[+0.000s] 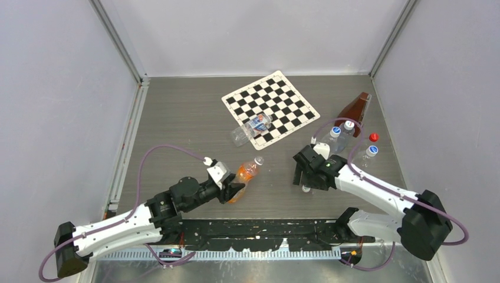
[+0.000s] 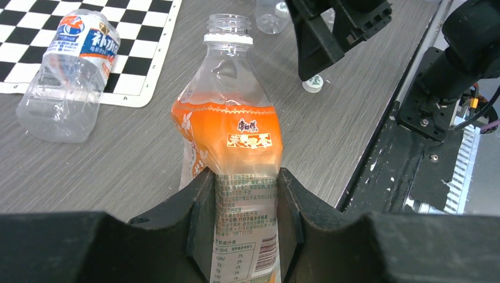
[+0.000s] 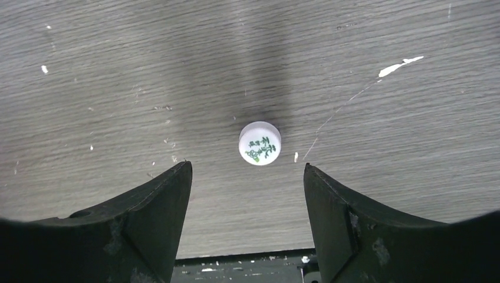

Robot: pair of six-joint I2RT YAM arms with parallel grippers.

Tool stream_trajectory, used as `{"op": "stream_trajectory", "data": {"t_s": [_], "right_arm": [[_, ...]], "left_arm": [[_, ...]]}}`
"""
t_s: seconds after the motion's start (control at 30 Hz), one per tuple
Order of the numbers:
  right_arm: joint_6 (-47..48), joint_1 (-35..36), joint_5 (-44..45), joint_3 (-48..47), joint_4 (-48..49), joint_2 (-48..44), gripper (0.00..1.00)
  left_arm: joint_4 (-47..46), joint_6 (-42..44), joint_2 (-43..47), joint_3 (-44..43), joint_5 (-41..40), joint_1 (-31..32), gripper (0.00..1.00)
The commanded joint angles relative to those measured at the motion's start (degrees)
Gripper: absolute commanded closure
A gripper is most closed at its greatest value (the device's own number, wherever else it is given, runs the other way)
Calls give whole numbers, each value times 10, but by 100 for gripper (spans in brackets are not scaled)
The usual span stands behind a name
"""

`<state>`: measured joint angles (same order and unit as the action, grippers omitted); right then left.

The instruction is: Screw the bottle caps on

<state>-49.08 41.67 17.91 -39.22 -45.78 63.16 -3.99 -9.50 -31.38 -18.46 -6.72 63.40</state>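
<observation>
Clamping with the left gripper (image 2: 244,180) around the lower body of a clear plastic bottle with an orange label (image 2: 227,127), both black fingers (image 2: 200,203) pressing into its sides. Holding it with the neck pointing away, mouth open, threads bare, a white ring just under them.

Hovering with the right gripper (image 3: 247,170) above a small round white plastic screw cap (image 3: 260,143), fingers spread wide, gripping nothing. Lying flat on the grey wood-grain table (image 3: 118,88), green print up, between the two fingertips and apart from both.

Counting one loose white cap and one red cap (image 1: 374,137). Counting seven bottles:
- the orange-labelled one in the left grip
- a clear bottle with a blue-and-white label (image 1: 250,126) lying on its side at the near edge of a black-and-white checkered board (image 1: 277,100)
- a brown-filled bottle (image 1: 354,109) at the far right
- four small clear bottles grouped near it: two with blue tops (image 1: 335,134) (image 1: 369,153), one with a white top (image 1: 348,127), one with a red top

Hiding the orange-labelled bottle's base inside the left gripper and below the frame edge of the left wrist view. Failing to tell whether the red cap is sitting on a bottle or on the table. Failing to read the cap's print.
</observation>
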Motion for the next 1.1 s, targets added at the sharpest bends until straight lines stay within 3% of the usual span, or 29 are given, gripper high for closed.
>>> {"op": "stream_trajectory", "data": {"t_s": [0.0,0.27,0.63,1.07], "right_arm": [[-29,-2,24,7,49,33,26],[-30,-31,-14,26,95,87,35],[-29,-92,-80,91,133,52,45],[-5,-90,-85,81,93,62,53]], "left_arm": [[-30,33,1,-22,32,-1,100],[2,46,-12,-43,49,0,100],[-3,48,-23,-46,64,0,100],[-6,42,-36,-48,77,0,100]]}}
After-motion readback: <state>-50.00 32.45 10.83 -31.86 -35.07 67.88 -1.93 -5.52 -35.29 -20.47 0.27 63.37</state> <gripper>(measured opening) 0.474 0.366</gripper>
